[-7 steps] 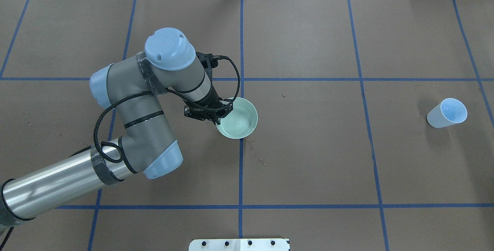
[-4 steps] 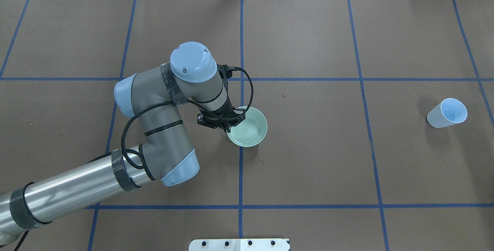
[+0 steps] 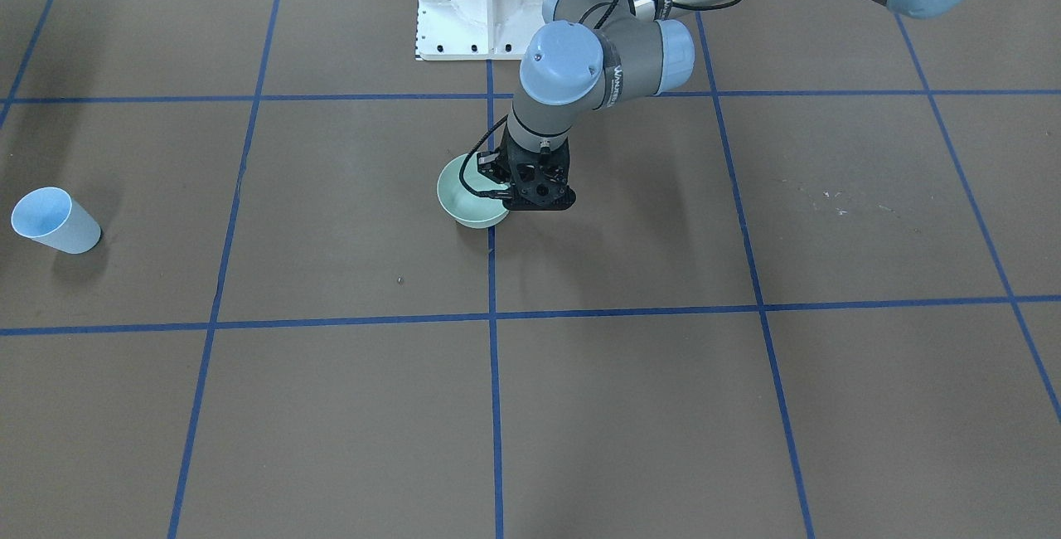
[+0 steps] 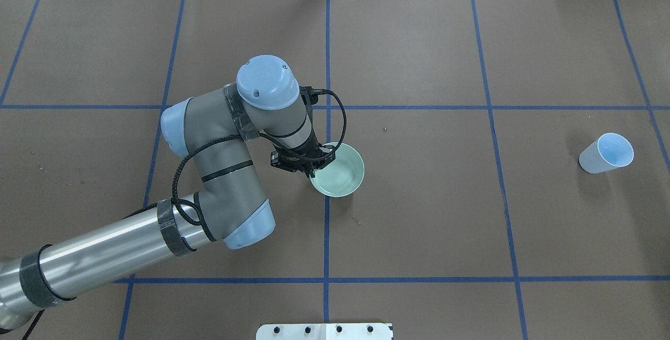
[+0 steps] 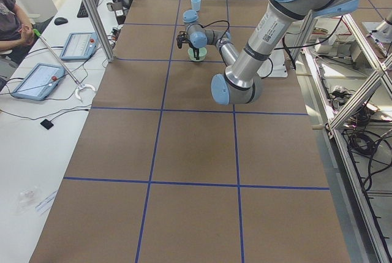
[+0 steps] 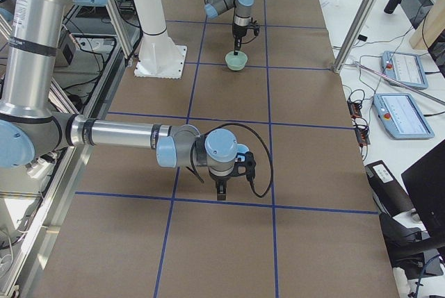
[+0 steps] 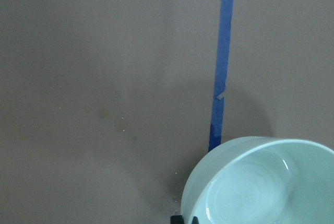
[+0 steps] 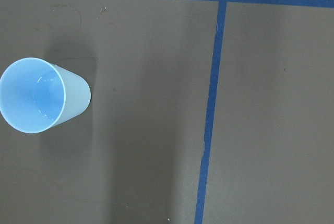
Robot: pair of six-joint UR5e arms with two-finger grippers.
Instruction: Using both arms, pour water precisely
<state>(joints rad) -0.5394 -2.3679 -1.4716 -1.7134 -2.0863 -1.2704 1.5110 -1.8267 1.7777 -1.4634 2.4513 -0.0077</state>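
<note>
My left arm (image 4: pixel 225 172) reaches to the table's middle, and its gripper (image 4: pixel 311 170) is shut on the near rim of a mint green bowl (image 4: pixel 343 172). The bowl (image 3: pixel 464 195) stays upright, low at the table; I cannot tell whether it touches. A fingertip shows at the left wrist view's bottom edge beside the bowl (image 7: pixel 261 187). A light blue cup (image 4: pixel 602 156) stands alone far right. Faint white glints, perhaps water (image 8: pixel 43 112), lie in the cup (image 8: pixel 39 94). My right arm (image 6: pixel 118 135) shows only from the side; I cannot tell its gripper's state.
Blue tape lines grid the brown table cover. The white pedestal base (image 3: pixel 485 0) stands at the robot's edge. Small damp stains (image 7: pixel 120 124) mark the cover beside the bowl. A person (image 5: pixel 12 18) sits at a side desk with tablets, and aluminium posts (image 6: pixel 361 20) line that side.
My left arm has carried the bowl to the right and a little towards the robot, most of it early on. The cup has not moved.
</note>
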